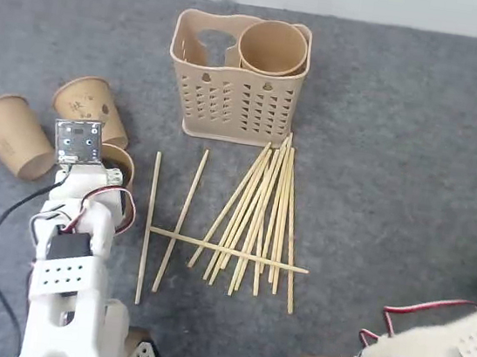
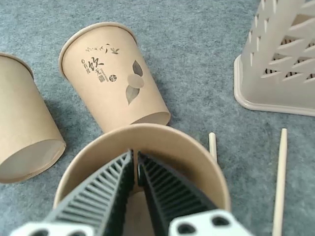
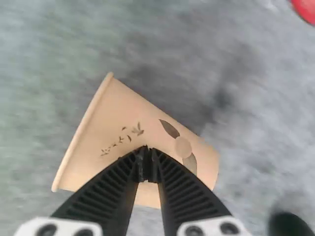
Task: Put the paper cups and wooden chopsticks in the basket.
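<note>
Left gripper (image 2: 136, 156) closed, tips over the mouth of the upright paper cup (image 2: 192, 157); rim contact apparently none. Right gripper (image 3: 146, 153) closed above the lying cup (image 3: 113, 123). Chopsticks (image 1: 255, 216) lie beside the basket (image 1: 231, 98), whose wall hides the stowed cup (image 1: 273, 47) below its rim.
</note>
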You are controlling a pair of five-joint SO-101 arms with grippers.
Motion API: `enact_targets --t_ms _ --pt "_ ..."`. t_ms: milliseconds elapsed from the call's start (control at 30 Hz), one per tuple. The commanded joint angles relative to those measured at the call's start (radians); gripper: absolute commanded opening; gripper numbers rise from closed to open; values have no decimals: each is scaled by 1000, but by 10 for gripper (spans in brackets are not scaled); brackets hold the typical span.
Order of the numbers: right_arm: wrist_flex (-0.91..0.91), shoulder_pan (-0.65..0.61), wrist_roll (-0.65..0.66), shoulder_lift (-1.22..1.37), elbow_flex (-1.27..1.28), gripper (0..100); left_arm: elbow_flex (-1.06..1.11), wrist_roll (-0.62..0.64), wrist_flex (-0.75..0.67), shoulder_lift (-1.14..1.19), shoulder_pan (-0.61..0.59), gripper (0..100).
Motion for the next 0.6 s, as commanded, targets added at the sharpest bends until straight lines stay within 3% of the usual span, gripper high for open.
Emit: enact_targets --t_ms 0,167,333,567 --pt "79 -124 -43 -35 -15 8 -4 -11 6 31 0 15" --pt "160 -177 -81 -133 -112 20 -4 -11 6 31 0 15" --pt "189 -236 -95 -179 -152 142 -4 -11 6 31 0 16" --pt "165 -354 -153 -136 -157 65 -4 -11 6 31 0 16"
